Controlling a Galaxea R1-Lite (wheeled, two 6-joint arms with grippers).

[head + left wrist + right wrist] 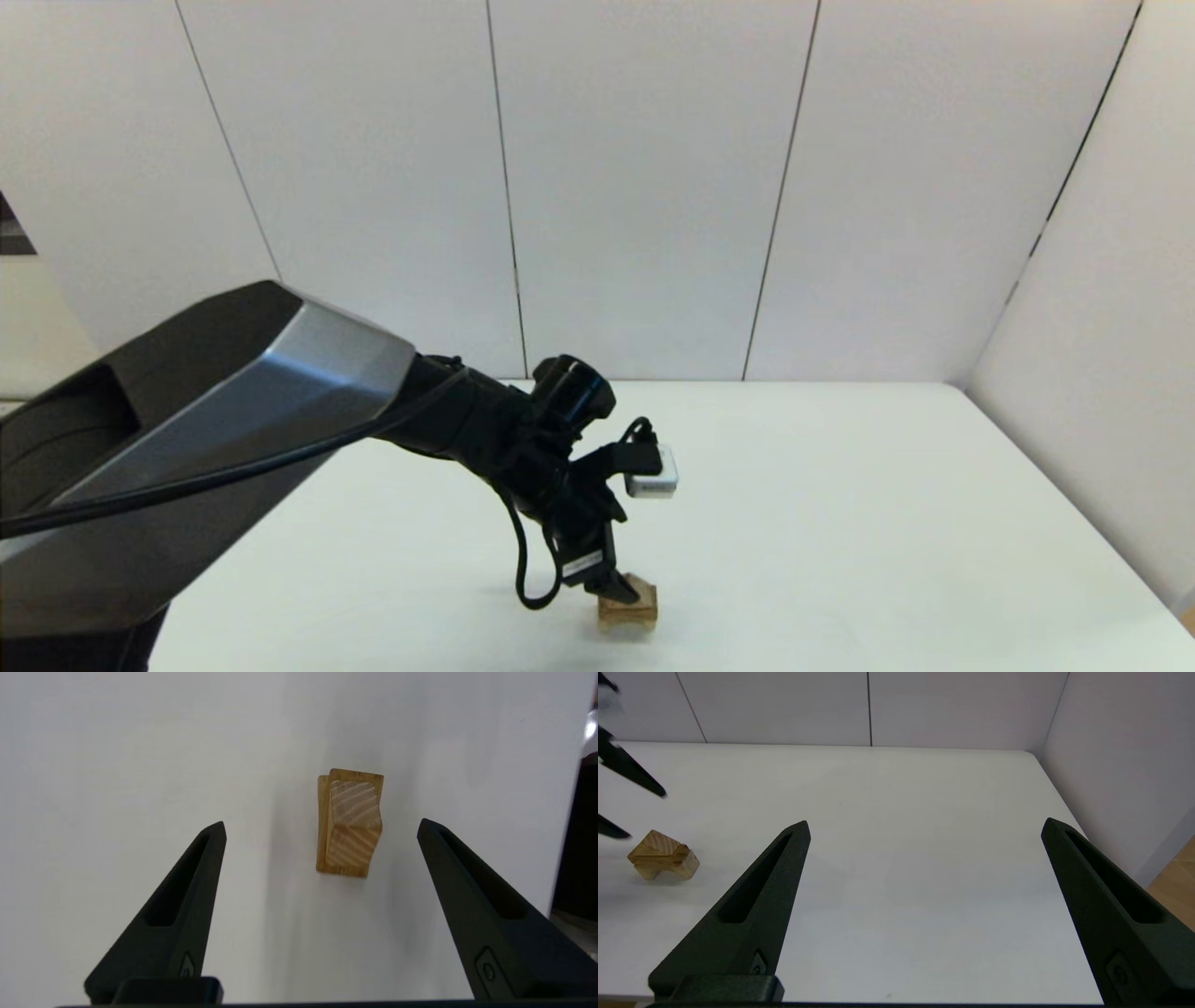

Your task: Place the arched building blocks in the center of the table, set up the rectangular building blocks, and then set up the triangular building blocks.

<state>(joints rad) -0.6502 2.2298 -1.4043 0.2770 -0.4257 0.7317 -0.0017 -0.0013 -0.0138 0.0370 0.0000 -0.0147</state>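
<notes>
A: Head view first. Any writing to read?

B: Only a small white label on the left hand (611,588) near its wrist, and the print on it is too small to make out. A white box-shaped camera module sits higher on that arm, with no legible marking.

A: What is on the counter (840,523)?

B: One wooden piece, the arched building block (628,604), low in the frame just right of centre. It is light wood, chunky, resting on the white surface, with the left hand's black fingertips right above it and partly covering its near-left corner.

A: And from the left wrist view?

B: The arched building block (350,823) lies in the middle of the frame, a little above centre, between the two black fingers (187,891). Its end grain shows pale diagonal stripes, and a darker honey-coloured face runs along one side. The left hand (322,828) is spread wide, with neither finger touching the wood.

A: Does the notch show anywhere?

B: In the right wrist view, yes. The arched building block (663,855) sits at the middle left of the frame, and a cutout shows in its underside, so it stands on two short legs. The left hand's finger tips enter at the upper left edge.

A: And the right hand?

B: The right hand (924,828) is spread wide over bare counter, well apart from the block, and holds nothing.
</notes>
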